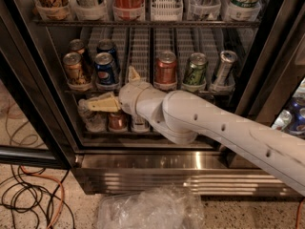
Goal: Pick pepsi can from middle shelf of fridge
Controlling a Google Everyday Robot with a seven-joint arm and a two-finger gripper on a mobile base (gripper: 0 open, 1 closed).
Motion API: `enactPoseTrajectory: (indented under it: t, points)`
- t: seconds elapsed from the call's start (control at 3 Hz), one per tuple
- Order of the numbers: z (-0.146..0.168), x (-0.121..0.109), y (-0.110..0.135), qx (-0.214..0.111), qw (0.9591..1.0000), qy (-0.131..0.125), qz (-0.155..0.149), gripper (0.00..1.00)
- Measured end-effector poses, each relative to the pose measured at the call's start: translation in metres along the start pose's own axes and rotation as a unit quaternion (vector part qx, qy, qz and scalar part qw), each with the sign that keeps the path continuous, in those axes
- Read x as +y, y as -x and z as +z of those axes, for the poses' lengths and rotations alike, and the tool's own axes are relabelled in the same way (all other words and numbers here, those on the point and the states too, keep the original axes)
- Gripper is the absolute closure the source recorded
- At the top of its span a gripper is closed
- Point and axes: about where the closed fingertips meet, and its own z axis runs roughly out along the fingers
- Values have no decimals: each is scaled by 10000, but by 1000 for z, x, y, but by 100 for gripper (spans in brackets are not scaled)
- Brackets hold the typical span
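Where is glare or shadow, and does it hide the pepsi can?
Camera view: glare streaks the fridge along its steel base strip; the bottom rack behind the gripper, which sits open below the front pepsi can, lies in shadow; that can, on the middle shelf, is lit, logo visible.

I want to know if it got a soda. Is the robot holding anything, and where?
Nothing is held. The tool is open, its fingers spread in front of the middle shelf, just below the front pepsi can.

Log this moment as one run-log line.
stage: pre-grasp | hand: open, empty, just below front pepsi can | can: upright on middle shelf, not grasped
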Motion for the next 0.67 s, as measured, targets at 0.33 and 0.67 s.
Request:
enactPoseTrajectory:
  t: [0.33, 0.67]
  points:
    - [30, -4, 8, -281, 9996, 4, -70, 0]
    - [33, -6, 8, -304, 9995, 1, -53, 0]
